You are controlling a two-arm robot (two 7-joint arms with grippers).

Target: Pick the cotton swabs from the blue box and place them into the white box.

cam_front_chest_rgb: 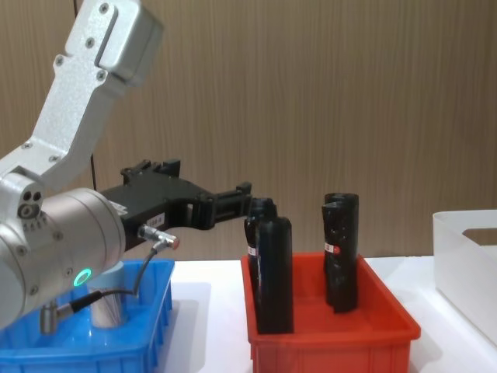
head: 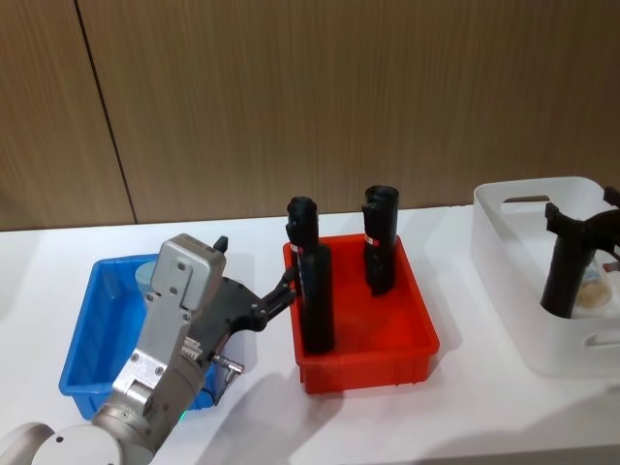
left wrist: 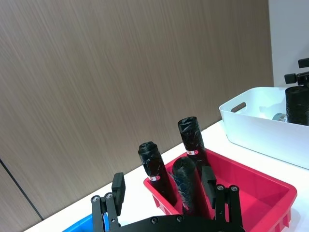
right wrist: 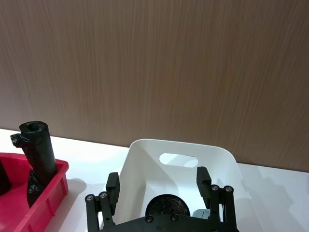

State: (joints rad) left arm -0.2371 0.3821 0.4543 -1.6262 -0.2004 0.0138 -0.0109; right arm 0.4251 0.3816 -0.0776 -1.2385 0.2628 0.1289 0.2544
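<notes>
The blue box [head: 82,329] sits at the left of the white table. A cotton swab tub [head: 145,274] stands at its back, partly hidden by my left arm, and in the chest view the cotton swab tub [cam_front_chest_rgb: 109,307] is clear-walled. My left gripper [head: 257,263] hangs open and empty above the box's right side, pointing at the red bin. At the right, the white box [head: 504,232] holds a pale-lidded tub [right wrist: 200,212]. My right gripper [head: 581,201] is open over the white box, above a black cylinder [head: 567,281] that stands in it.
The red bin [head: 368,358] sits between the two boxes and holds tall black rolls [head: 315,291] standing upright, close to my left fingertips. A wooden wall runs along the back of the table. Bare table lies in front of the bins.
</notes>
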